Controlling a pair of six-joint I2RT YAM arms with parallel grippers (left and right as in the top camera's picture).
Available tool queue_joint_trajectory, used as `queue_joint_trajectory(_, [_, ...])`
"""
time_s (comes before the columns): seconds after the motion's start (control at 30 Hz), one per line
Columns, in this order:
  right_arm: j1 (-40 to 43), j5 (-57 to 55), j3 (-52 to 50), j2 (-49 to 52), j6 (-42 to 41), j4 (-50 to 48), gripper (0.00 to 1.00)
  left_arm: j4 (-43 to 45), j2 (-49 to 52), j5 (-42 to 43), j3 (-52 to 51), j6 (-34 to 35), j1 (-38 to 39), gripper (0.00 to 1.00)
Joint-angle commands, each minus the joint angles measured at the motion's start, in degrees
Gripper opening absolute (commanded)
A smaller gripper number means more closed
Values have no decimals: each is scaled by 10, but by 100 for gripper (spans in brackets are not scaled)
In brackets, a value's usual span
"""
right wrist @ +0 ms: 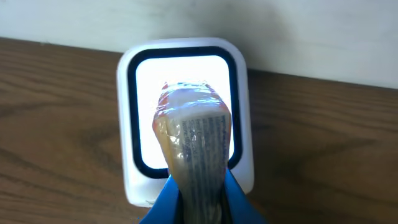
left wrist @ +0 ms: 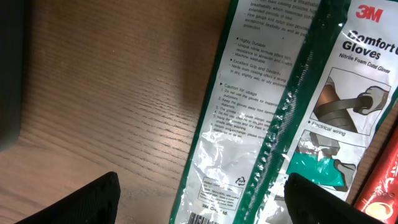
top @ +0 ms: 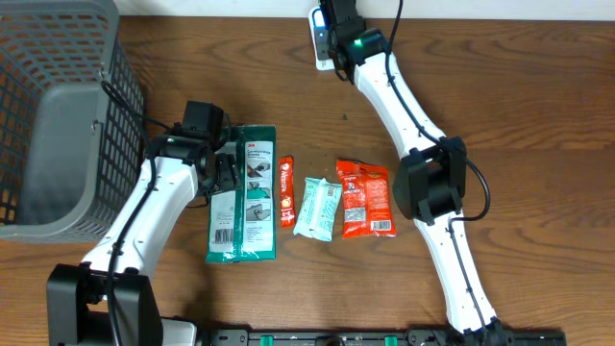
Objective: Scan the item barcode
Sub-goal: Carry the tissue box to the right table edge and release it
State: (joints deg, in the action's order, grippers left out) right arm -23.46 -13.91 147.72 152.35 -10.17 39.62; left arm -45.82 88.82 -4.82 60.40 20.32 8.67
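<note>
a wrapped packet (right wrist: pixel 196 134) is pinched in the closed right gripper (right wrist: pixel 196 199) before the lit barcode scanner (right wrist: pixel 245 155), apparently so its code can be read; the left gripper (left wrist: pixel 205 199) is poised open over a 3m gloves pack (left wrist: pixel 261 93).

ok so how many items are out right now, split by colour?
Green glove pack: 1
Slim red stick pack: 1
Pale teal packet: 1
Red bag: 1
Clear-wrapped pack in the right gripper at the scanner: 1
Total: 5
</note>
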Motion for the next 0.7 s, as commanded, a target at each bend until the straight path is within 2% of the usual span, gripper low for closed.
queue_joint_trajectory(0.0, [10,-8,-3,-3,4,2,5,0,-4,-3,9,-3,-3,85])
queue_joint_trajectory(0.2, [9,30,-3,-14,4,11,4,0,-4,-3,9,-3,-3,85])
queue_joint_trajectory(0.37, [9,66,-3,-77,4,52,1,0,-4,-3,9,-3,-3,85])
queue_joint_trajectory(0.47, [9,93,-3,-139,4,118,1,0,-4,-3,9,-3,-3,85])
queue_joint_trajectory(0.67, [15,94,-3,-252,7,340,1,0,-4,-3,9,-3,-3,85])
